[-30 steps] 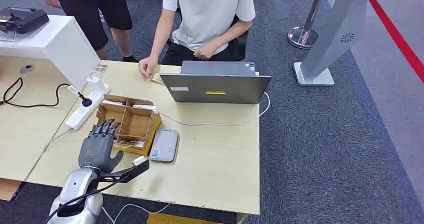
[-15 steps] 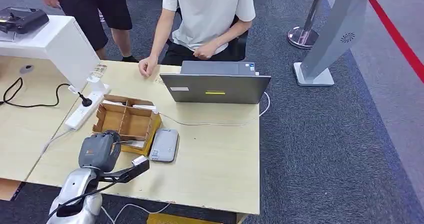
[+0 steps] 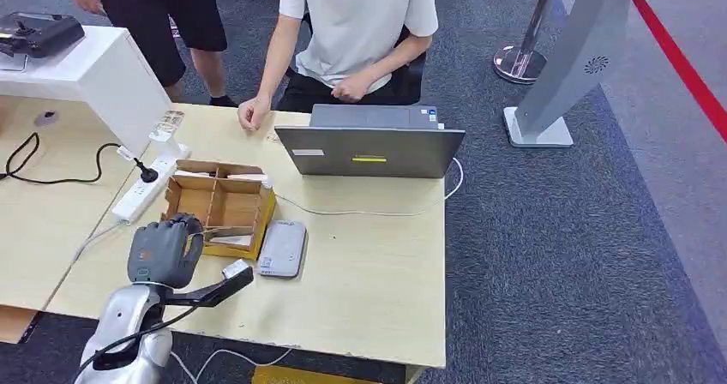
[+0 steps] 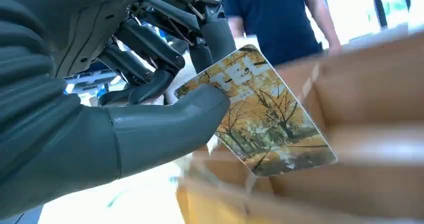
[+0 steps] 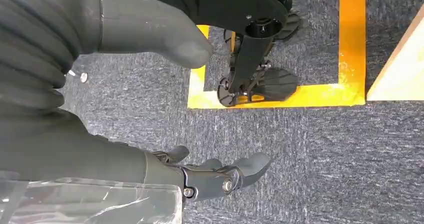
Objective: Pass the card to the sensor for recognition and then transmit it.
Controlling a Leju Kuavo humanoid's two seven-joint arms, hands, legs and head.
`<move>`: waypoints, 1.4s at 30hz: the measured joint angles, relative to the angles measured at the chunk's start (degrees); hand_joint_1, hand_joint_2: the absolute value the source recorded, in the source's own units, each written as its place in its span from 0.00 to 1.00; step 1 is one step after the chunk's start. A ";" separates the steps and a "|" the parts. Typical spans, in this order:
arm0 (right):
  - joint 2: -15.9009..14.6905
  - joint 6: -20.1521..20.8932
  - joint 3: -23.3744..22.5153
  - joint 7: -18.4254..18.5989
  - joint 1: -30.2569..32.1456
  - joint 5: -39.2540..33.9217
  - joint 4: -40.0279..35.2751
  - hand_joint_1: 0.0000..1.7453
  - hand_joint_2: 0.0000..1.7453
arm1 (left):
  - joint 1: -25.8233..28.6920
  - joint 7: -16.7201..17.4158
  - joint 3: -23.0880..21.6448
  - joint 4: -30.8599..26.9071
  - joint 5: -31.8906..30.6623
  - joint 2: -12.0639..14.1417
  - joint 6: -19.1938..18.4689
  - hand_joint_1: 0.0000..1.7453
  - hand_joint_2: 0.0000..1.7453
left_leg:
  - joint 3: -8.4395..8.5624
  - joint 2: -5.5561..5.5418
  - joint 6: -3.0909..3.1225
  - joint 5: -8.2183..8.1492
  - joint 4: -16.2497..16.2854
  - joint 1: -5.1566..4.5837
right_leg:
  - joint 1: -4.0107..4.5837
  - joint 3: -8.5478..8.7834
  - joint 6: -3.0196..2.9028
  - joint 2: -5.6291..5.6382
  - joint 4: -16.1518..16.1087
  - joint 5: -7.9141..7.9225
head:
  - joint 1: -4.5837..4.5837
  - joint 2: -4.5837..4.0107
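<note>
My left hand (image 3: pixel 163 251) hovers at the near left corner of the partitioned cardboard box (image 3: pixel 225 197), fingers curled in. In the left wrist view the thumb (image 4: pixel 165 129) and dark fingers (image 4: pixel 150 44) pinch a card (image 4: pixel 265 119) printed with yellow autumn trees, lifted just above the box's compartments (image 4: pixel 370 99). The flat grey sensor (image 3: pixel 282 249) lies on the table right of the box, a short way from the hand. My right hand (image 5: pixel 125 159) hangs over the carpet with fingers apart, holding nothing.
A grey laptop (image 3: pixel 369 148) stands behind the sensor, and a person in a white shirt (image 3: pixel 356 24) sits behind it with a hand (image 3: pixel 254 111) on the table. A power strip (image 3: pixel 144 192) and cable lie left of the box. The table's front edge (image 3: pixel 343 350) is near.
The left hand's fingers, stretched out over the box a second ago, have curled in, and the hand has risen slightly.
</note>
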 joint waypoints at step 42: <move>1.38 1.81 -3.91 2.47 -2.24 9.18 -0.09 0.00 1.00 | -26.88 17.71 -13.14 -1.39 -6.01 12.42 -6.29 0.00 1.00 | -0.07 -0.03 -0.14 0.24 0.00 0.08 | 0.07 -0.10 -0.17 0.00 0.05 0.19 | -0.02 0.00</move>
